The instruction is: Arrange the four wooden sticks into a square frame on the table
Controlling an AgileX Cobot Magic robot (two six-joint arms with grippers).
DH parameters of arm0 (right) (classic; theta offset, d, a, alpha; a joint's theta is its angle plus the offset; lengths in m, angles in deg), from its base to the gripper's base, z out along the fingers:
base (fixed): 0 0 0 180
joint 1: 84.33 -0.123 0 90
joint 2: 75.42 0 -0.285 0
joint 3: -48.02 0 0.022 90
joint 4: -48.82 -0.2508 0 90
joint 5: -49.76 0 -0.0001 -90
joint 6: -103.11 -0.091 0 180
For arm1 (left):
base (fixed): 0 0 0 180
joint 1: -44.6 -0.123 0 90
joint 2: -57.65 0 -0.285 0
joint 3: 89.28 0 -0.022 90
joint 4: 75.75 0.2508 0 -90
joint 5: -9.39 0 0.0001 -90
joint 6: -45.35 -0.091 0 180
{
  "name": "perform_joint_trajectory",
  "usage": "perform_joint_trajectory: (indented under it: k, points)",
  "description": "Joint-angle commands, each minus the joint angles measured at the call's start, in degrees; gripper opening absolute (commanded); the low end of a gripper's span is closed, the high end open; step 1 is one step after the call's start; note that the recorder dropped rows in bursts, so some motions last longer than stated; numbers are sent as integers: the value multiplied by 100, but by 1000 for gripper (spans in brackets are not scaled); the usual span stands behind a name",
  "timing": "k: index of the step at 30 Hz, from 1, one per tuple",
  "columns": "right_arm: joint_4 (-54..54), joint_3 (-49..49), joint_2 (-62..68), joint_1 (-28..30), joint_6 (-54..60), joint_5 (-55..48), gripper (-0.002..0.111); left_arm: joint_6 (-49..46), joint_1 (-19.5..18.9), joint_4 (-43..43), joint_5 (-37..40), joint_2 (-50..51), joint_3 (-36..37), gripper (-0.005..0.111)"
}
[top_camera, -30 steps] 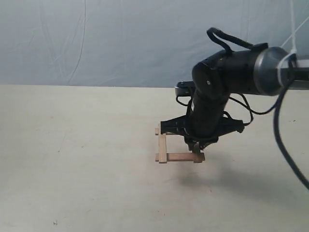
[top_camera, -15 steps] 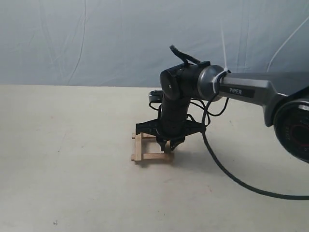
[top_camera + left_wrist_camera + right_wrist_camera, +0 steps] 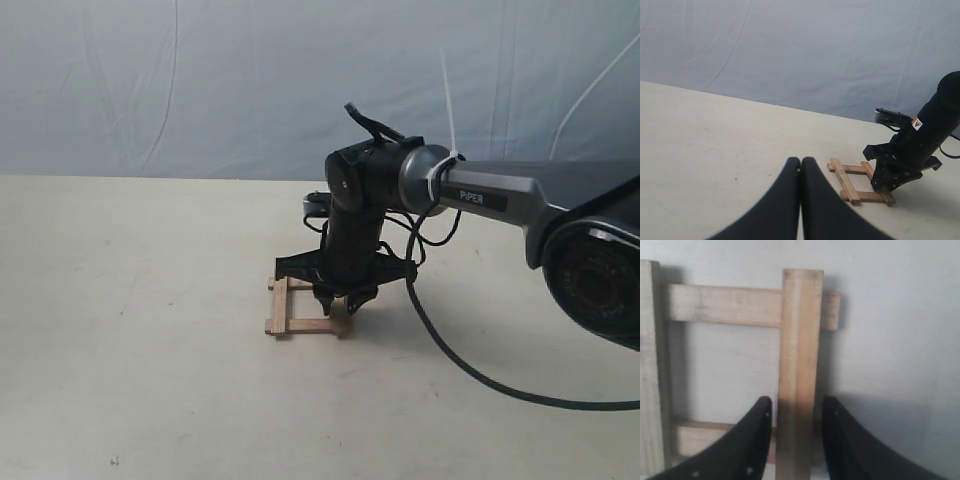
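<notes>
Four light-brown wooden sticks lie as a square frame (image 3: pixel 300 306) on the pale table (image 3: pixel 140 360). Its left stick (image 3: pixel 278 305) and front stick (image 3: pixel 308 326) show plainly, while the right one is mostly hidden under my right gripper (image 3: pixel 340 306). In the right wrist view that gripper (image 3: pixel 796 405) is open, its fingers (image 3: pixel 757 440) straddling the upper stick (image 3: pixel 800 335) with thin gaps on both sides. That stick rests on a cross stick (image 3: pixel 722 305). My left gripper (image 3: pixel 801 162) is shut on nothing, hovering well short of the frame (image 3: pixel 846 181).
A blue-grey fabric backdrop (image 3: pixel 250 80) rises behind the table. The right arm (image 3: pixel 520 195) reaches in from the right, and its black cable (image 3: pixel 470 375) droops over the table. Bare table lies left of and in front of the frame.
The right gripper has travelled left over the table and the whole stick frame has shifted left with it, most of the way in the first half second.
</notes>
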Motion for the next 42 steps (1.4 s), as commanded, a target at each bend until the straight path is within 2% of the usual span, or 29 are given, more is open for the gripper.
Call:
perform_joint_trajectory:
  k: [1,3,5,6,10,18,25,29,32,36,39,42]
  points:
    - [81,-56,-242,43,100,-167,43,-9,21,-28,13,-37,12,0]
    - [70,-56,-435,159,248,-345,32,-9,21,-28,13,-37,12,0]
    - [100,-18,-626,324,390,-634,13,-9,21,-16,13,-37,12,0]
    - [158,42,-740,428,456,-800,1,-9,21,-16,13,-37,12,0]
    - [237,958,-1433,949,855,-578,-1,-22,21,-4,3,-37,12,0]
    - [323,4046,-3472,2384,1702,1238,-1,-9,21,5,3,-37,12,0]
    - [805,6314,-5643,3097,1450,3186,-1,-9,21,-5,-20,-37,12,0]
    - [1277,7047,-7037,3459,1132,3486,-1,-9,21,-70,-20,-37,12,0]
    - [1976,7440,-8199,3686,1132,3106,-1,-9,21,-78,-20,-37,12,0]
    - [2184,8228,-9775,3701,1132,2747,-1,-9,21,-78,-20,-37,12,0]
    - [2343,9153,-10901,3714,1120,3479,-1,-9,21,-78,-20,-37,12,0]
    - [1951,9948,-11838,3738,1120,4535,-1,-9,21,-78,-20,-37,12,0]
